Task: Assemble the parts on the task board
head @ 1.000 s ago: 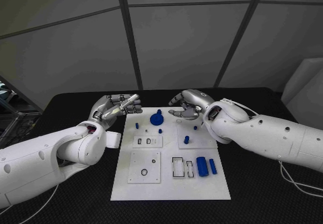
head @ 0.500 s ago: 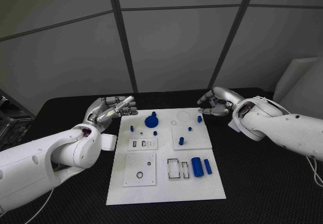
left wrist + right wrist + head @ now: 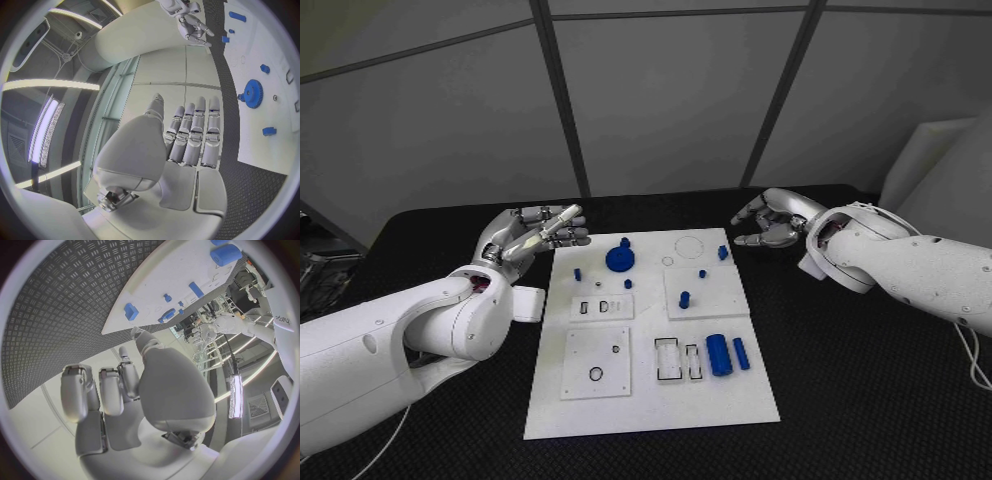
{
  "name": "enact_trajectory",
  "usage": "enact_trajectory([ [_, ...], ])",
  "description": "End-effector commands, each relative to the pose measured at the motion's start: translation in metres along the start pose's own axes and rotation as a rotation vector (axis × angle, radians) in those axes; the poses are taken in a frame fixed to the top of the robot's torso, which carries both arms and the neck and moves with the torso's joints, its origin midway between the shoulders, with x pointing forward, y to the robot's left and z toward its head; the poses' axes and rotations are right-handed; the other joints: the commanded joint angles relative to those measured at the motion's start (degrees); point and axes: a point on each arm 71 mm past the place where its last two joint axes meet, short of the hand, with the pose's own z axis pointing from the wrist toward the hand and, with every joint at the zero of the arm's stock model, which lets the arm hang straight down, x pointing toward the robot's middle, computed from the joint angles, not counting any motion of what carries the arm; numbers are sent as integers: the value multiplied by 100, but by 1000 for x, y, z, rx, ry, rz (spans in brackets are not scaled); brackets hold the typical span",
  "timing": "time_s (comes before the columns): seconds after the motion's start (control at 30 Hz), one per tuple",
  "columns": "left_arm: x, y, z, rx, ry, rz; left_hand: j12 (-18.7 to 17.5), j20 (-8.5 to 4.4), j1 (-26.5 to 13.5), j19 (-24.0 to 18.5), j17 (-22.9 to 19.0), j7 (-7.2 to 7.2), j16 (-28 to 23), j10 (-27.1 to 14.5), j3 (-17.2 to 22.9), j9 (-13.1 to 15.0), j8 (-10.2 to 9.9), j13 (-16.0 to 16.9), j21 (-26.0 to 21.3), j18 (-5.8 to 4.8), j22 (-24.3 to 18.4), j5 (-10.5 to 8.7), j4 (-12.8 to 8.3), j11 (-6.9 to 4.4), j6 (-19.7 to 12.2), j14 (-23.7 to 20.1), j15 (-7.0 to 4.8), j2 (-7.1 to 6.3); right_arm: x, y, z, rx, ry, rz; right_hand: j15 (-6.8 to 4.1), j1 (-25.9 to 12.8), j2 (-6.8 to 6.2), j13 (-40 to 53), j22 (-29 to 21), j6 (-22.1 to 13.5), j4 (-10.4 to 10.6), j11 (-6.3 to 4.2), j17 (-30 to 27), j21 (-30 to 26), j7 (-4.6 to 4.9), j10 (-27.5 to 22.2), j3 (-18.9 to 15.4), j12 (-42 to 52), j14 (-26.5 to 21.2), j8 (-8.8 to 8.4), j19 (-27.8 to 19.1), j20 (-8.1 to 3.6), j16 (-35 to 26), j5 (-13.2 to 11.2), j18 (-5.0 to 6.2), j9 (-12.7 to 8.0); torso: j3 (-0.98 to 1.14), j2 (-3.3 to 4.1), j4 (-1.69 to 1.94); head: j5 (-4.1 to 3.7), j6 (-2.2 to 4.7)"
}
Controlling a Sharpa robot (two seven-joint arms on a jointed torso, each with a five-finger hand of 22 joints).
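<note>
Both hands empty beside task board (image 3: 646,400).

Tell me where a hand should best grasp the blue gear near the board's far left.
Probably by the rim of the blue toothed gear, coming straight down from above. The disc lies flat on the white task board, leaving little for fingers to get under. The right hand and left hand hold nothing.

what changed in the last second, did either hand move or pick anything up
The right hand drew back off the task board to beyond its far right corner, holding nothing. The left hand stayed raised by the far left corner, and the blue parts lie as before.
</note>
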Motion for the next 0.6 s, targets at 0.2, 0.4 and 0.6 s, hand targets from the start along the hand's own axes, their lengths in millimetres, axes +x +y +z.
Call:
enact_trajectory([
  [0.2, 2, -1, 2, 9, 18, -3, -38, -5, 22, 39, 8, 23, -29, 13, 6, -6, -22, -2, -39, 37, -8, -23, -41, 25, 2, 43, 17, 31, 9, 3, 6, -32, 50, 13, -39, 99, 42, 292, 716, 15, -47, -14, 698, -32, 7, 7, -18, 0, 429, 32, 5, -26, -24, -18, -26, 17, -12, -7, 0, -23, -16],
  [0.4, 2, 0, 2, 8, 17, -3, -38, -5, 22, 39, 8, 23, -29, 13, 6, -6, -22, -2, -39, 37, -8, -23, -41, 25, 2, 43, 17, 31, 13, 5, 7, -36, 71, 4, -35, 112, 58, 298, 721, 66, -59, -8, 705, -30, 14, 12, -28, 5, 431, 62, 9, -24, -21, -11, -27, 27, -9, -10, -12, -8, -30],
  [0.6, 2, 0, 2, 8, 16, -2, -40, -5, 28, 41, 12, 20, -35, 18, 4, -5, -25, -1, -42, 37, -11, -23, -51, 23, 6, 46, 16, 32, 15, 5, 7, -40, 84, 2, -33, 130, 69, 309, 724, 88, -72, -6, 706, -30, 16, 19, -29, 17, 431, 73, 11, -23, -21, 16, -28, 29, -11, -12, -15, -6, -43],
])
